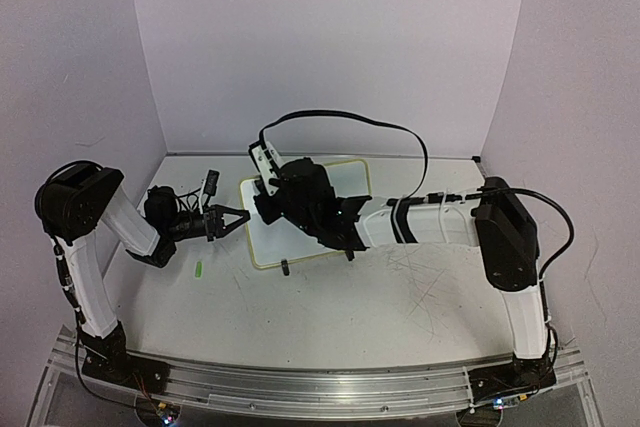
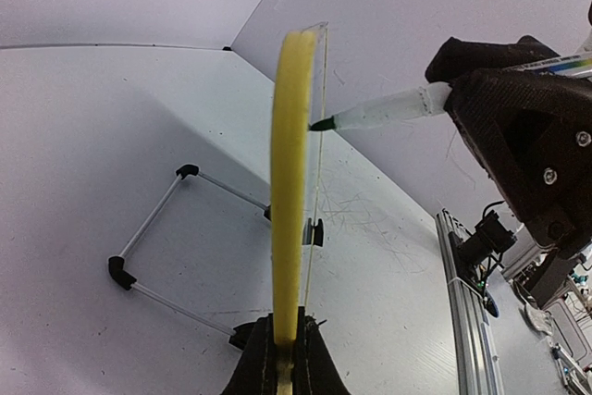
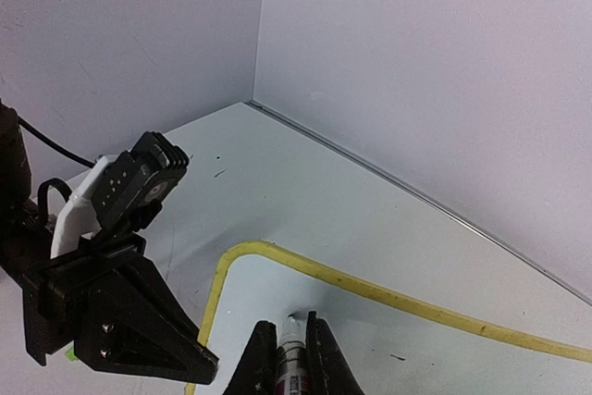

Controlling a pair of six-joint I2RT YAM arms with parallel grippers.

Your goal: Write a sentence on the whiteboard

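The whiteboard (image 1: 270, 245), yellow-framed, stands tilted at mid-table. My left gripper (image 1: 242, 218) is shut on its left edge. In the left wrist view the frame (image 2: 294, 164) runs edge-on up from those jaws (image 2: 287, 351). My right gripper (image 1: 268, 199) hangs over the board's upper left, shut on a marker (image 3: 294, 363). The marker (image 2: 393, 108) is white with a green tip that touches the board's face near the top. In the right wrist view the board (image 3: 398, 330) lies below my right gripper (image 3: 292, 328), with the left gripper (image 3: 139, 321) at its edge. The sentence is out of view.
A small green cap (image 1: 199, 269) lies on the table left of the board, near the left arm. The board's wire stand with black feet (image 2: 117, 271) spreads behind it. A black cable arcs over the right arm (image 1: 340, 117). Walls close off the back and sides.
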